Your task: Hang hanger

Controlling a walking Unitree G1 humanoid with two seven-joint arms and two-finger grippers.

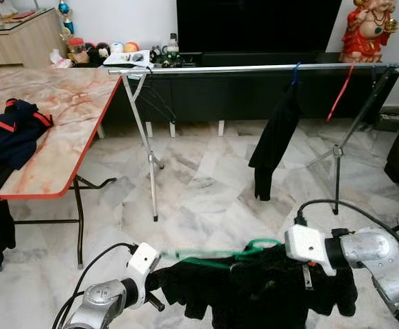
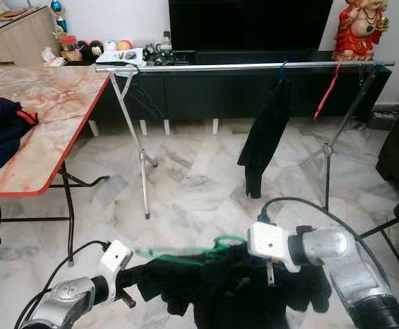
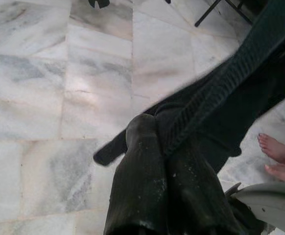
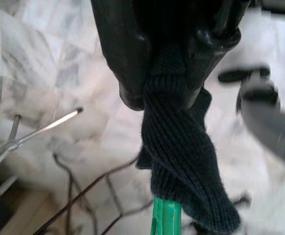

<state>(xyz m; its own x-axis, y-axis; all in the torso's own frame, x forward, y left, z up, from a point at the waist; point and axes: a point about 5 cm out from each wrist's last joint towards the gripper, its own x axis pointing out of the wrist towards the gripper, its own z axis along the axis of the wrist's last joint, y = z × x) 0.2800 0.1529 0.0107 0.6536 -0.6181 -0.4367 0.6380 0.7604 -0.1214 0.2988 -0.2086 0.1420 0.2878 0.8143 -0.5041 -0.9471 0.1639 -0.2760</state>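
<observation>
Fingers: right gripper clenched on black knit garment, green hanger emerging just beyond the fingertips; left gripper pinched shut on the same garment's other end. Hanger spans between both grippers, well short of the drying rack.

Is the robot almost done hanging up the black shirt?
Not yet. The black garment is only partly on the green hanger. Left gripper and right gripper both hold it low over the floor. Still left: getting the garment fully onto the hanger, then lifting its hook onto the rail, beside the black garment already hanging there.
</observation>
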